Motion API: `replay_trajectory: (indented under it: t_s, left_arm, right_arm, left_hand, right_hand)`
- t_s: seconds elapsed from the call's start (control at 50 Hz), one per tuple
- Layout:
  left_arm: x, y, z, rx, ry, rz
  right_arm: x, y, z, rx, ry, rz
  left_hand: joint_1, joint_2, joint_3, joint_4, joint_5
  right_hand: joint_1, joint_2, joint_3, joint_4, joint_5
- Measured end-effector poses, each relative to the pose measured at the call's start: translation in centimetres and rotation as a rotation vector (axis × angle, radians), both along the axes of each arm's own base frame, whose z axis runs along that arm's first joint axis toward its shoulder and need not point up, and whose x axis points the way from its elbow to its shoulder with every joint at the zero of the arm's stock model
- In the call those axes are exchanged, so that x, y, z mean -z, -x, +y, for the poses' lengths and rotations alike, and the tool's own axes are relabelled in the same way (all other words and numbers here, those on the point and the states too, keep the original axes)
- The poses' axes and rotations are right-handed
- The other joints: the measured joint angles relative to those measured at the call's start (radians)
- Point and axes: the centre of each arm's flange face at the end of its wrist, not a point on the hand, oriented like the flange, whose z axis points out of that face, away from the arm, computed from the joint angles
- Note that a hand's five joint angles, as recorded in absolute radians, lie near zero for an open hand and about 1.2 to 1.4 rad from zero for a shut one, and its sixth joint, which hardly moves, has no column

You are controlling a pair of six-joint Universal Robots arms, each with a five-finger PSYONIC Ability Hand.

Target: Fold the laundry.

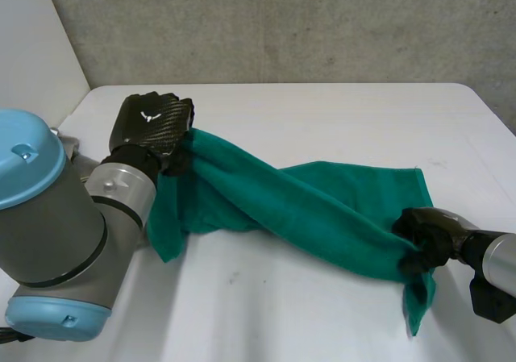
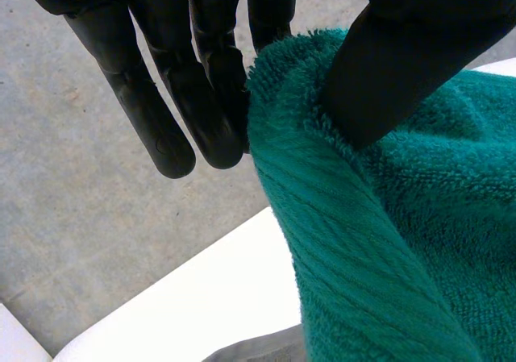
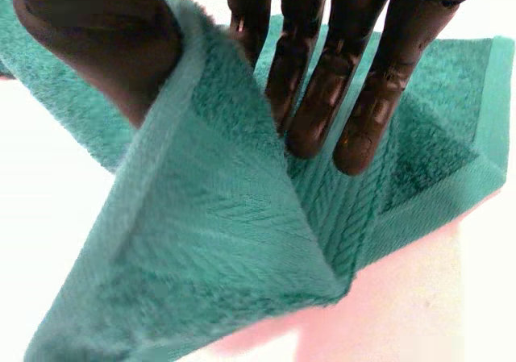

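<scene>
While the green towel [image 1: 306, 205] stretches, twisted, over the white surface [image 1: 322, 112], head view has a robot hand at each end. Left robot hand [image 1: 153, 124] is at the towel's far-left corner, right robot hand [image 1: 427, 233] at its near-right corner, w/ a short tail hanging below that grip. Prob. held at opposite ends so the cloth can be pulled flat before folding.

Left wrist view: thumb [image 2: 403, 64] presses the towel's edge vs. the nearly straight fingers [image 2: 201, 96], i.e. a pinch, nothing else held.

Right wrist view: thumb [image 3: 105, 47] on one side of a raised towel fold, fingers [image 3: 322, 96] on the other, pinching it. A towel corner lies beyond the fingertips.
</scene>
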Motion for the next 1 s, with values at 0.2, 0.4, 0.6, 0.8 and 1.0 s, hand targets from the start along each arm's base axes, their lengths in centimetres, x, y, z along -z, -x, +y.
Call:
replay_trajectory:
  t_s: [0.2, 0.4, 0.6, 0.8, 1.0]
  left_arm:
    - [-1.7, -0.9, 0.9, -0.008, 0.021, 0.011]
    - [-4.5, -2.4, 3.4, 0.000, 0.008, 0.000]
    - [-0.7, -0.8, 1.1, 0.003, -0.104, -0.099]
    - [0.9, 3.3, -5.7, -0.004, -0.012, -0.167]
    - [-7.4, 5.9, -9.9, -0.052, 0.409, 0.002]
  right_arm:
    - [-8.2, 0.3, -1.3, -0.142, 0.489, 0.283]
    - [-19.2, 0.5, 1.3, -0.194, 0.779, 0.527]
    - [-14.9, -1.2, -1.7, -0.356, 0.570, 0.607]
    - [-11.7, -2.9, -9.6, -0.284, 0.607, 0.717]
    - [-19.6, -5.0, -15.7, 0.018, 1.106, 0.499]
  left_hand:
    - [0.000, 0.000, 0.000, 0.000, 0.000]
    - [0.000, 0.000, 0.000, 0.000, 0.000]
    - [0.000, 0.000, 0.000, 0.000, 0.000]
    - [0.000, 0.000, 0.000, 0.000, 0.000]
    - [0.000, 0.000, 0.000, 0.000, 0.000]
  right_hand:
    - [0.187, 0.310, 0.319, 0.327, 0.323]
    - [0.187, 0.310, 0.319, 0.327, 0.323]
    - [0.187, 0.310, 0.319, 0.327, 0.329]
    - [0.187, 0.310, 0.319, 0.327, 0.329]
    - [0.187, 0.310, 0.319, 0.327, 0.329]
